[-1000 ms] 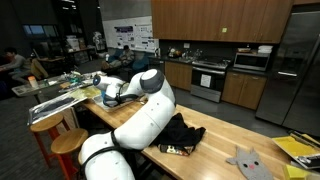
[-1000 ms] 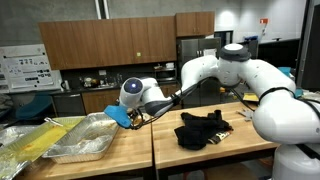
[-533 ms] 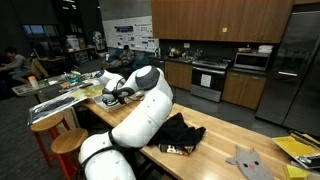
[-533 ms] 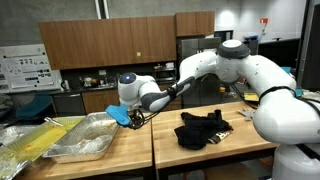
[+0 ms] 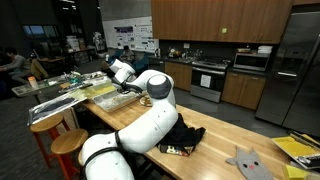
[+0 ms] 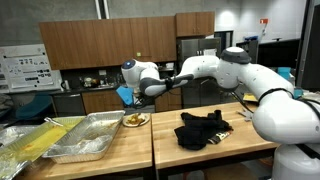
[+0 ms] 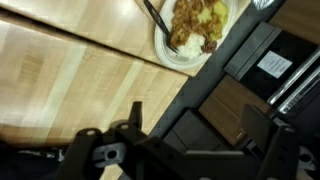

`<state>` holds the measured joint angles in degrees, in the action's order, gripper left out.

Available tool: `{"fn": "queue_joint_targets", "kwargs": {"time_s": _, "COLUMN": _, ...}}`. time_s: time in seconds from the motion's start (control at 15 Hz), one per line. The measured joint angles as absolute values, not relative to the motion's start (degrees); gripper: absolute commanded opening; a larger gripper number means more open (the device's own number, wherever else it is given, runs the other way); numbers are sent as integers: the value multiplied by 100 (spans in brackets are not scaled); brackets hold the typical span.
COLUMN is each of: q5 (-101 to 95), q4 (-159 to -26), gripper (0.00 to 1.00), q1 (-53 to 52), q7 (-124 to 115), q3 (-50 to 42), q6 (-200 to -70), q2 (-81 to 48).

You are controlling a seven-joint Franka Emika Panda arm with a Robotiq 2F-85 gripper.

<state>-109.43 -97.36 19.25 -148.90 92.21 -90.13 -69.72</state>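
Wrist view looks down on a white plate (image 7: pixel 176 47) near the edge of the wooden table (image 7: pixel 60 70). The plate is heaped with brownish-yellow food (image 7: pixel 200 20), and a dark utensil (image 7: pixel 153 14) rests in it. Your gripper (image 6: pixel 126 96) hangs in the air above that plate, well clear of it. Its jaws are wide open. Just beside the plate sits a foil tray (image 6: pixel 85 153), and next to it a second tray (image 6: pixel 30 147) holding something yellow.

Dim room under overhead lamps, bright glare on pale wood, wrist view blurred, soft shadows.
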Motion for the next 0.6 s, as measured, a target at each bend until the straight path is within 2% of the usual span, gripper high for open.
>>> {"fn": "queue_joint_targets", "kwargs": {"time_s": 0.33, "q5": -12890, "q4": -9668, "gripper": 100, "q1": 1996, "q7": -14884, "q3": 10605, "q6": -6906, "q2": -8644}}
{"fn": "queue_joint_targets", "kwargs": {"time_s": 0.6, "q5": -13025, "q4": -9359, "gripper": 100, "q1": 1964, "q7": -14888, "q3": 10852, "q6": -6820, "q2": -8658}}
